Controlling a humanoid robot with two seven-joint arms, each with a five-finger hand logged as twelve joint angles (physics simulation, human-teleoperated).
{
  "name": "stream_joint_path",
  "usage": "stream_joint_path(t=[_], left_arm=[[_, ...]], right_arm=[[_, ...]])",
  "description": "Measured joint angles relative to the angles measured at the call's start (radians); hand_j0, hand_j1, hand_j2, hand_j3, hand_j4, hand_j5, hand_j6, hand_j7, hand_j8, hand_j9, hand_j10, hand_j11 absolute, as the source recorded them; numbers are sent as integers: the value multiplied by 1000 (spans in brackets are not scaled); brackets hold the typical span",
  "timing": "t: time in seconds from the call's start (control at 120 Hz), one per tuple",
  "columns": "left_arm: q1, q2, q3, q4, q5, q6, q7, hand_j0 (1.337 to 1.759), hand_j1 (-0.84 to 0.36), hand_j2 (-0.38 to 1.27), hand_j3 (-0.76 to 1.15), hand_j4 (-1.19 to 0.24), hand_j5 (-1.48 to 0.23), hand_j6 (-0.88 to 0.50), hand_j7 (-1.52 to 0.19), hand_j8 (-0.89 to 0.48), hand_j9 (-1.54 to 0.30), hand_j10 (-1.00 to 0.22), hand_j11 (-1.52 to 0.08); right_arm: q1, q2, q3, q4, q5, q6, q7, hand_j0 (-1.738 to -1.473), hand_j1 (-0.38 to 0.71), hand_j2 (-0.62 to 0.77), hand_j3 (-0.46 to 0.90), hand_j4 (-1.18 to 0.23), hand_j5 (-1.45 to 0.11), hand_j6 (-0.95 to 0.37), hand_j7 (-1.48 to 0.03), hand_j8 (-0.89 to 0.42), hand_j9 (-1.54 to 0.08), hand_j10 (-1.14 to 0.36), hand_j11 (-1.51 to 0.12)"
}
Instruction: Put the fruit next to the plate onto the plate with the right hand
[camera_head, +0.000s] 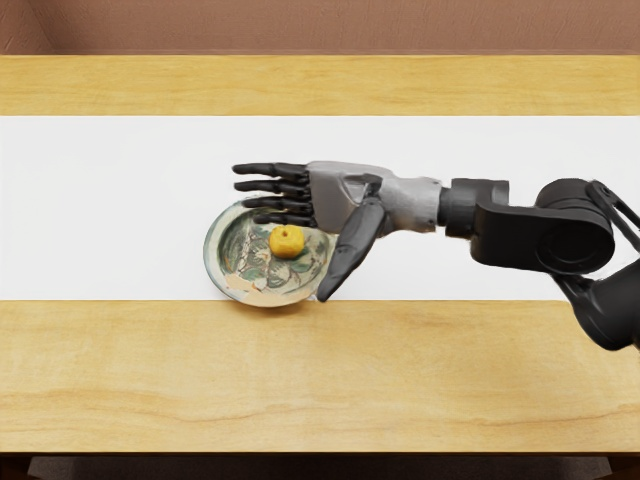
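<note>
The fruit lies on the plate, right hand spread above.

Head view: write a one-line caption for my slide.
Open right hand hovers over a patterned plate on which the yellow fruit sits, on a wooden table.

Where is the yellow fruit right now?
In the head view, the yellow fruit sits on the patterned plate, near its middle, beside the open right hand.
</note>
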Motion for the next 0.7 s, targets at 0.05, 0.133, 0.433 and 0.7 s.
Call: stream_joint_path(t=[0.05,0.133,0.433,0.7], left_arm=[[0,0,0,0,0,0,0,1658,347,-3,0,4,1,6,1,5,0,4,0],[-5,0,-2,0,0,0,0,1658,347,-3,0,4,1,6,1,5,0,4,0],[-14,0,-9,0,0,0,0,1658,347,-3,0,4,1,6,1,5,0,4,0],[-14,0,-9,0,0,0,0,1658,347,-3,0,4,1,6,1,5,0,4,0]], right_arm=[[-55,-35,37,0,46,12,0,-1658,-338,10,0,-15,-20,-11,-19,-8,-20,-9,-20],[-139,-89,101,-2,107,24,0,-1658,-342,7,0,-10,-13,-7,-13,-5,-13,-6,-13],[-336,-200,327,-73,243,32,0,-1658,-348,2,0,-2,-3,-1,-3,-1,-3,-1,-3],[-397,-264,396,-213,391,33,0,-1658,-349,1,0,0,-1,1,-1,1,-1,0,-1]])
